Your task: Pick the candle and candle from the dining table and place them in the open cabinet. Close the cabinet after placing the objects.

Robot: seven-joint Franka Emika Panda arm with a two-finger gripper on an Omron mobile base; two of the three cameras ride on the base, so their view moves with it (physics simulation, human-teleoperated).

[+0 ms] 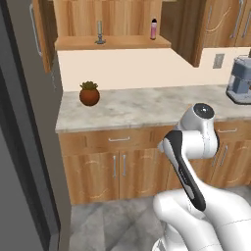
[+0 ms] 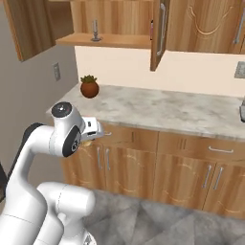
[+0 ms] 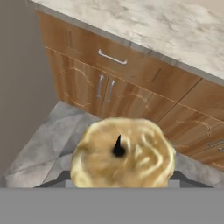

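Stubby candle (image 3: 122, 151) is pinched in the gripper (image 3: 120, 183), low before the counter doors. Taper (image 1: 100, 33) is already shelved in the open cabinet (image 1: 112, 42). Second placement is underway; a lift to that shelf is needed next.

I see a small potted plant (image 1: 89, 93) in a round brown pot on the stone counter (image 1: 147, 110), near its left end. A pink bottle (image 1: 153, 29) with a dark cap stands upright on the shelf above. A grey coffee machine (image 1: 240, 81) sits at the counter's right end, beside a wall outlet (image 1: 218, 61). Grey tiled floor (image 1: 112, 220) below.
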